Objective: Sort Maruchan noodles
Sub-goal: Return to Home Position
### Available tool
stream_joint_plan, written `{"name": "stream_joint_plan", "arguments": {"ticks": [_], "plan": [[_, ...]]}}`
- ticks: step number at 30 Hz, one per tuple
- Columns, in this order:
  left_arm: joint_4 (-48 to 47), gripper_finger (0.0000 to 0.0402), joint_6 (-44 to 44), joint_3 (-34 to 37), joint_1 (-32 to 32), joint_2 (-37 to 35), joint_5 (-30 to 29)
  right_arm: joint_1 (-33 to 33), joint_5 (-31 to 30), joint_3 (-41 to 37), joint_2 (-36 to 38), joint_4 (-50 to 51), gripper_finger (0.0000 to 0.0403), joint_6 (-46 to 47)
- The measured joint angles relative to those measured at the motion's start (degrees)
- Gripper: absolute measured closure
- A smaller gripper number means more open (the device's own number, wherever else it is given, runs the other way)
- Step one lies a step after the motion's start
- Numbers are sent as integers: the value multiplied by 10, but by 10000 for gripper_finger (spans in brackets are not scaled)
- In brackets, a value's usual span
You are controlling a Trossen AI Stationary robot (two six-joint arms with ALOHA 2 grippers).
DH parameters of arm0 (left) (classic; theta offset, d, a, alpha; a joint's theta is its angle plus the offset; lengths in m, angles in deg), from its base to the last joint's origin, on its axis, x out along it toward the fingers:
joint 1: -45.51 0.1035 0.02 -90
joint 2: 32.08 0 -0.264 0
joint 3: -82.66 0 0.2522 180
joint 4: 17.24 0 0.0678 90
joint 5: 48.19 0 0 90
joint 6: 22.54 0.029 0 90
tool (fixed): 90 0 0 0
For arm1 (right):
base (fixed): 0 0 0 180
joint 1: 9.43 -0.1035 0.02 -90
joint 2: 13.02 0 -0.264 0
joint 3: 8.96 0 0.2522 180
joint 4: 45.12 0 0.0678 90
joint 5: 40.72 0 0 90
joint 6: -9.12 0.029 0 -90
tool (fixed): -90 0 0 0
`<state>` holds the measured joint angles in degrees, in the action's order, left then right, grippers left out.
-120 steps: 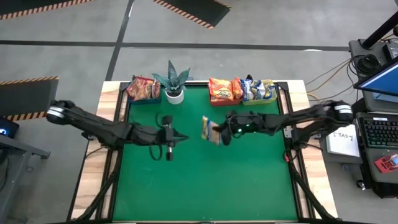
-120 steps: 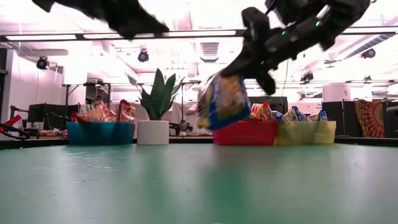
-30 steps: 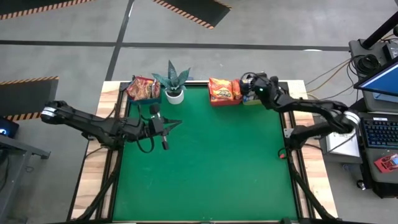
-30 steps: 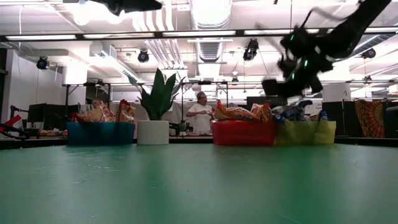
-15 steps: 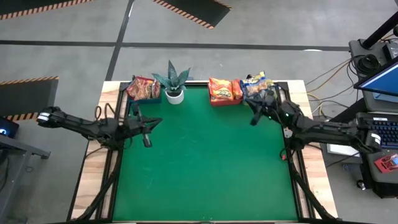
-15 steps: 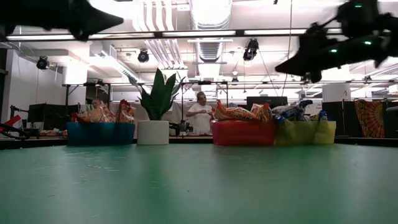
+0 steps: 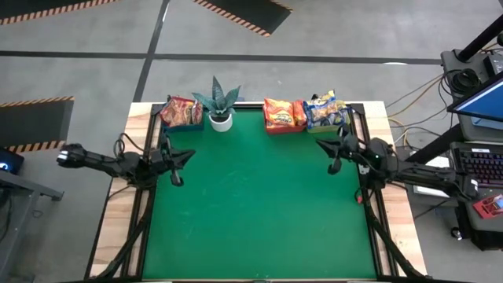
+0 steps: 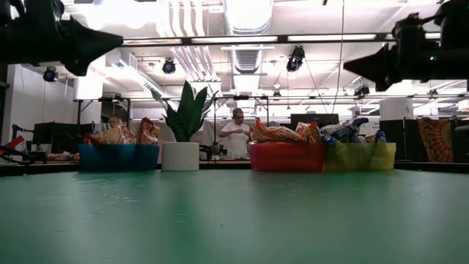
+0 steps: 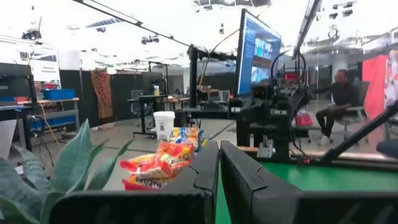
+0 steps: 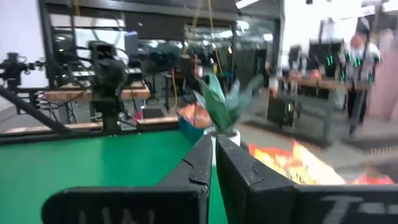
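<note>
right end effector (image 10: 214, 140) withdrew; wrist view shows it closed.

On left arm (image 7: 118, 163): slim, black, jointed, pale silver cap at outer end, black cable (image 7: 126, 143) looping off it. Over to right arm (image 7: 416, 171): same dark build, tiny green light near wrist. And left gripper (image 9: 219, 163): fingers (image 9: 199, 183) matte black, blocky, tapering.

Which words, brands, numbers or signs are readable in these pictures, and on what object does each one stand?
No text can be read with certainty.
Noodle packets: printing too small to read.
Monitor: screen content blurred.
Right gripper: raised marks on its body, cut off at the picture's edge, unreadable.
</note>
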<state>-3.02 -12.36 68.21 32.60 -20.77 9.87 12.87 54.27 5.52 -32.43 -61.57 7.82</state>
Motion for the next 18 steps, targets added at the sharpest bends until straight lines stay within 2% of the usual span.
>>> {"name": "stream_joint_plan", "arguments": {"ticks": [5, 10, 15, 18], "plan": [[-50, 402, -13, 1, 0, -27, 8, -34, 0, 0, 22, -22, 390, -51], [-60, 402, -24, 1, 0, -31, 26, -72, -1, 0, 48, -57, 390, -86], [-60, 402, -36, 1, 0, -22, 25, -104, -7, 0, 89, -50, 390, -114], [-61, 402, -17, 0, 0, -16, 21, -107, -54, -1, 109, -32, 390, -110]]}}
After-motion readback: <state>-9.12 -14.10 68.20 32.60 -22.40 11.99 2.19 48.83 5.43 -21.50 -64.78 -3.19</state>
